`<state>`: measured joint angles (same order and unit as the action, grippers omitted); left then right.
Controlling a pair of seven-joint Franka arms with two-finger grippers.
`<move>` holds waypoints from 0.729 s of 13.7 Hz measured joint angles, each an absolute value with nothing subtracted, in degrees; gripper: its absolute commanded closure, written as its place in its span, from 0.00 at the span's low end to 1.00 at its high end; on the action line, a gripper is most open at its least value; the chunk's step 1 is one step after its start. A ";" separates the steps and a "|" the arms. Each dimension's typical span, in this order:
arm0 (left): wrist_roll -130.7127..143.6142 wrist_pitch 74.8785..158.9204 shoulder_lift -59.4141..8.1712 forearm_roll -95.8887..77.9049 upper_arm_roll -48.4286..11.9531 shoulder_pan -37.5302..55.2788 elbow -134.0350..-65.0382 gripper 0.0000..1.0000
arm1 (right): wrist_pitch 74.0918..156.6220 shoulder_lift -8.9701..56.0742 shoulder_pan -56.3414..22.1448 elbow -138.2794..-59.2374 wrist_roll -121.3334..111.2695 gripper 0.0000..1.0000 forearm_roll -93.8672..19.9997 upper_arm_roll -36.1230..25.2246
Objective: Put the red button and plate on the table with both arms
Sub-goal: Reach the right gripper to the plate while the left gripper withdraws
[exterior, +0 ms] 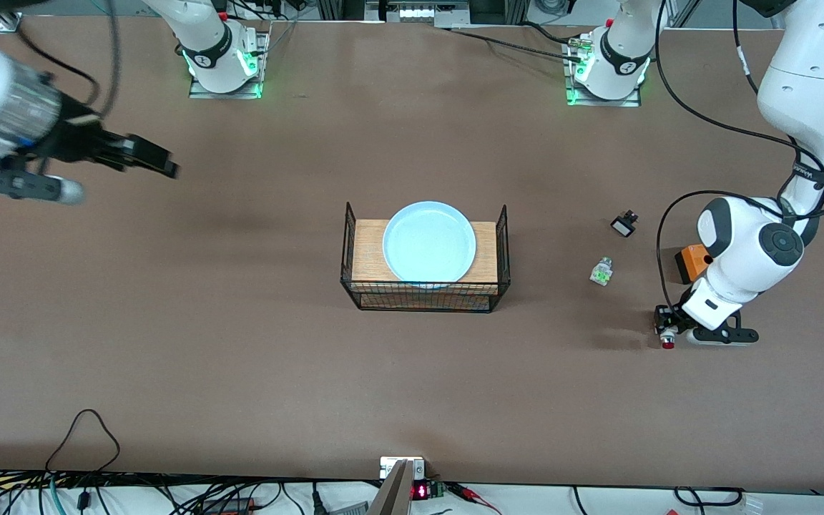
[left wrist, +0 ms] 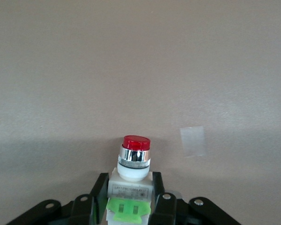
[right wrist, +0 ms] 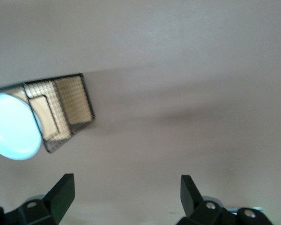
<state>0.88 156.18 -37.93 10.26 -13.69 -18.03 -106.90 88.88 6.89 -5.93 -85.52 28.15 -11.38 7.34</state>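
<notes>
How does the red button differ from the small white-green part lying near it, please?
The red button has a red cap and sits between the jaws of the left gripper; the white-green part lacks a red cap and lies free on the table, farther from the front camera. Both show bright green.

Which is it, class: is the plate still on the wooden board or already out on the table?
Still on the board. The plate rests on the board between the mesh sides, not on the table.

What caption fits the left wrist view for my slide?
Left gripper opening around the red button, red cap pointing outward, low over the bare brown table.
</notes>
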 measured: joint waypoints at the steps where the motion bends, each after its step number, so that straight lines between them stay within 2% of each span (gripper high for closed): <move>1: 0.89 156.21 -38.12 10.26 -13.68 -17.66 -106.65 0.46 | 91.76 7.96 -8.31 -85.57 32.19 0.00 -11.38 7.43; 4: 0.91 156.23 -38.29 10.26 -13.66 -17.14 -106.35 0.33 | 100.30 11.72 -14.48 -85.65 42.97 0.00 -11.38 7.51; 5: 0.91 156.25 -38.31 10.26 -13.66 -16.96 -106.31 0.21 | 103.43 13.07 -16.29 -85.70 46.17 0.00 -11.38 7.51; 6: 0.91 156.43 -38.31 10.26 -13.66 -16.79 -106.15 0.00 | 106.15 14.50 -18.11 -85.71 49.37 0.00 -11.38 7.52; 10: 0.86 154.34 -35.65 10.26 -13.45 -16.72 -102.67 0.00 | 114.20 20.11 -24.57 -85.77 62.79 0.00 -10.65 7.47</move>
